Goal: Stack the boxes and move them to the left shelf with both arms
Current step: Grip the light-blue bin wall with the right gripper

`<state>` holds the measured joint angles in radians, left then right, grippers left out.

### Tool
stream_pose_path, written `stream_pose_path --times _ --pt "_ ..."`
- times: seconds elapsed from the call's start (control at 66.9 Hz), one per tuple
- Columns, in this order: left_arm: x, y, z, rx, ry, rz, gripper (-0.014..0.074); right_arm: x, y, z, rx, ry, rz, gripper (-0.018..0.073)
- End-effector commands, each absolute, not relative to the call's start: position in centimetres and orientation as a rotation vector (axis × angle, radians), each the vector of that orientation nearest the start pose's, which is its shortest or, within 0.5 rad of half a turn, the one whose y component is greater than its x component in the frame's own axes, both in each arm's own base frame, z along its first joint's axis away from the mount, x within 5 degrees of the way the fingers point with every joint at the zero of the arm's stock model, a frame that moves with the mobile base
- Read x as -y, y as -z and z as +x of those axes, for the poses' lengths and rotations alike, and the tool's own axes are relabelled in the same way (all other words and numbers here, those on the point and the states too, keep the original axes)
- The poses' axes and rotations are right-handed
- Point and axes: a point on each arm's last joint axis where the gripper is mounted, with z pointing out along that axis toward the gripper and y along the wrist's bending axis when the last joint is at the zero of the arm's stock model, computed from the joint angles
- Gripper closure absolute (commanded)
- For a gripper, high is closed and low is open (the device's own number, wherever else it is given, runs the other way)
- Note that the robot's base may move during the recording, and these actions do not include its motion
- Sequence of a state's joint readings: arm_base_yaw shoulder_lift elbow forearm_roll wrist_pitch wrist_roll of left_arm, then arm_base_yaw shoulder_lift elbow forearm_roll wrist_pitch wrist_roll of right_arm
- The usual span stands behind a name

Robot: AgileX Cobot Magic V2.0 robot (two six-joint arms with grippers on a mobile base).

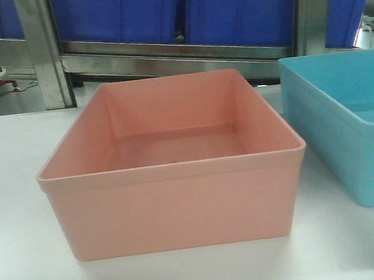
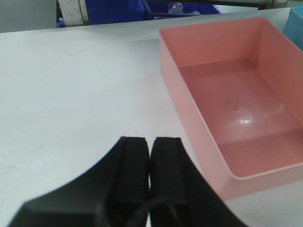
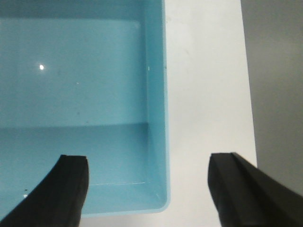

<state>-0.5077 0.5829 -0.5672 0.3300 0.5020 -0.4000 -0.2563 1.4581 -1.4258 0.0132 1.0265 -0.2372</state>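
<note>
The pink tub sat empty on the white bench, with the blue tub just beside it on the right, the two not stacked. Behind them ran the shelf front bar, below dark blue bins. The left hand hovered over bare bench near the pink tub, fingers pressed together and gripping nothing. The right hand was spread wide, straddling the blue tub's side wall.

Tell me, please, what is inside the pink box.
Nothing; the pink box has a bare floor apart from tiny specks. Its near wall hides the floor's front strip in the front view.
</note>
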Motion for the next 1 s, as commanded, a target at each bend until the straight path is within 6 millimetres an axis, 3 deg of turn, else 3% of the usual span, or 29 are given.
stream_pose_path --times 0.0,0.314,0.568,0.732,0.807,0.926,0.986 --pt "4.6 -33.0 11.0 -1.854 0.251 0.320 0.0606 9.1 -37.5 30.9 -2.470 0.187 -0.031 -0.0001" --pt "4.4 -33.0 11.1 -1.847 0.202 0.344 0.0606 12.4 -29.8 36.8 -2.507 0.140 -0.139 -0.0001" --pt "4.4 -33.0 11.1 -1.847 0.202 0.344 0.0606 13.6 -24.9 39.6 -2.518 0.158 -0.116 0.0021" --pt "4.4 -33.0 11.1 -1.847 0.202 0.344 0.0606 13.8 -23.1 40.1 -2.551 0.154 -0.148 0.0193" --pt "4.4 -33.0 11.1 -1.847 0.202 0.344 0.0606 13.9 -22.7 40.2 -2.559 0.154 -0.160 0.0346" --pt "4.4 -33.0 11.1 -1.847 0.202 0.344 0.0606 13.9 -22.6 40.3 -2.561 0.154 -0.163 0.0519" --pt "4.4 -33.0 11.1 -1.847 0.202 0.344 0.0606 13.9 -22.6 40.3 -2.560 0.154 -0.162 0.0502"
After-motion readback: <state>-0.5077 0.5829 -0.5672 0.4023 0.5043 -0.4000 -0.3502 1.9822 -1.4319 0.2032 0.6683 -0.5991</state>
